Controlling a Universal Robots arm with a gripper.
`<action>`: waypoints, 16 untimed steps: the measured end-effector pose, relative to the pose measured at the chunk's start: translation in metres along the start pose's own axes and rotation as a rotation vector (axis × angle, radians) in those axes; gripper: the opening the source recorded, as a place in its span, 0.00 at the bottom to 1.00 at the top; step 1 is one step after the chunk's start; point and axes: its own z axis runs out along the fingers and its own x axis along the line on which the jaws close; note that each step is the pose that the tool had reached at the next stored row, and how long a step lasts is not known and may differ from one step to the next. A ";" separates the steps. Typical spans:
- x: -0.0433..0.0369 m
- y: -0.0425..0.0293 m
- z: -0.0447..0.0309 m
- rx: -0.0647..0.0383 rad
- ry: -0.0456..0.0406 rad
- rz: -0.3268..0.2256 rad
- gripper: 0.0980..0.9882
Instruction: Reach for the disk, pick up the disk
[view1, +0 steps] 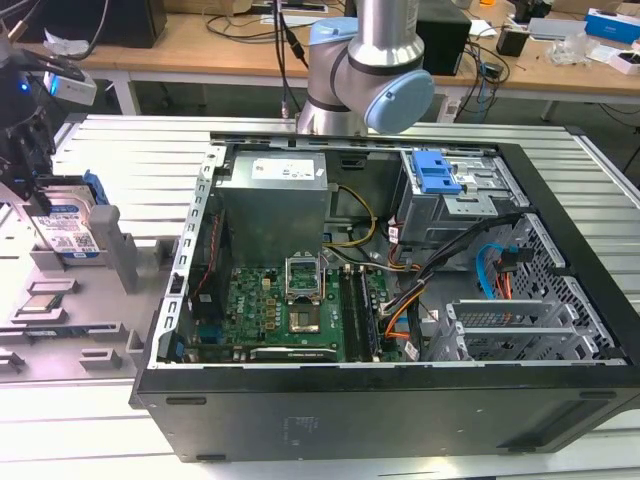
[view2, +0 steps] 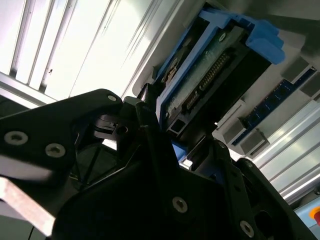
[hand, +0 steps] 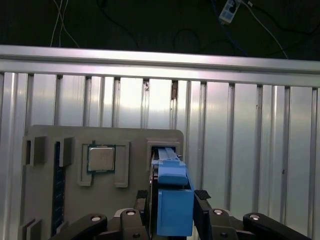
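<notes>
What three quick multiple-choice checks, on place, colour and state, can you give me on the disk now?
1. Where is the disk?
A. in the grey fixture, to the exterior view's left of the case
B. inside the case
C. on top of the case

2. What colour is its bracket?
A. red
B. grey
C. blue

3. How does the disk sit?
A. lying flat
B. upright on edge
C. leaning against the case

Answers:
1 A, it stands in the fixture, outside the case.
2 C, blue plastic runs along it in both wrist views.
3 B, its label faces sideways in the exterior view.
</notes>
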 end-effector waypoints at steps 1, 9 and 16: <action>0.0000 0.0000 0.0002 0.000 -0.0001 0.000 0.43; 0.0000 -0.0001 0.0008 0.000 -0.0001 0.000 0.30; 0.0000 -0.0001 0.0012 0.000 -0.0001 0.000 0.30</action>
